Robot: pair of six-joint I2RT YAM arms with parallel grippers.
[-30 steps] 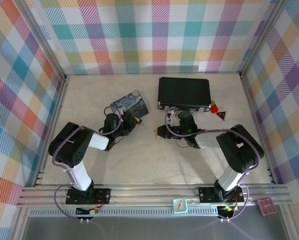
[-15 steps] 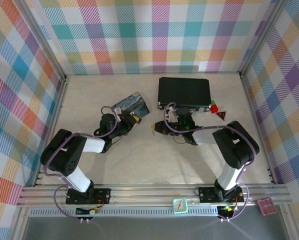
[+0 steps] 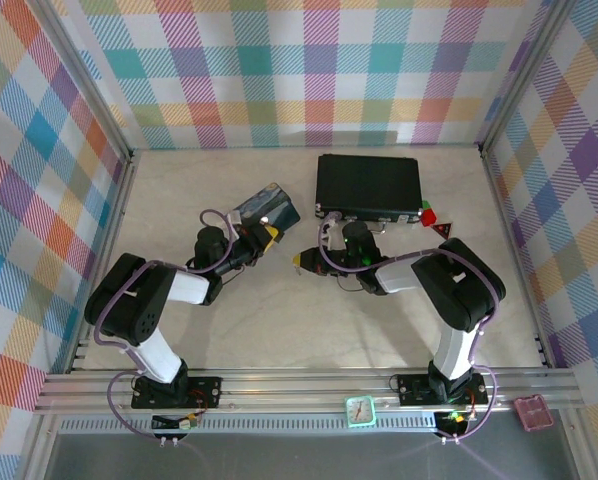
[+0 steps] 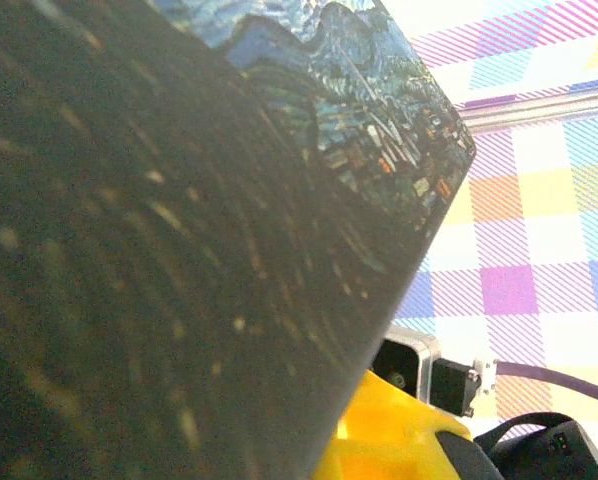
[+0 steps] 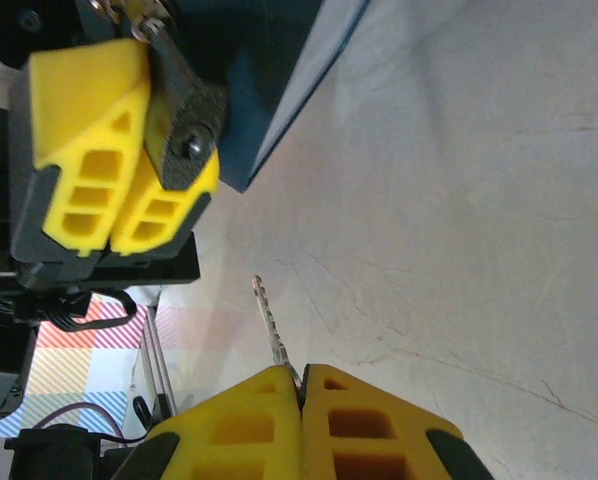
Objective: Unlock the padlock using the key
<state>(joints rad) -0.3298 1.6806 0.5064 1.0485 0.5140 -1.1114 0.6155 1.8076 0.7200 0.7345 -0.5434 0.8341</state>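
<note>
My right gripper [image 5: 301, 385] is shut on the head of the thin silver key [image 5: 268, 318]. The toothed blade sticks out ahead, above the bare table, pointing toward my left gripper [image 5: 124, 238]. The left fingers are shut, with a small dark block [image 5: 187, 135] that has a round hole pinched beside them; I take it for the padlock. It hangs at the edge of the blue starry-night tin [image 5: 279, 90]. From above, the left gripper [image 3: 262, 234] sits at the tilted tin [image 3: 267, 207] and the right gripper [image 3: 301, 262] is a short gap to its right.
The tin's dark painted face covers most of the left wrist view, with one yellow finger [image 4: 399, 440] below it. A black case [image 3: 369, 185] lies behind the right arm, with small red-and-green pieces [image 3: 434, 220] at its right corner. Checked walls enclose the table.
The tin has tipped up from lying flat as the left gripper rose and moved back. The right gripper carried the key left, closer to the left gripper. Both stayed shut.
</note>
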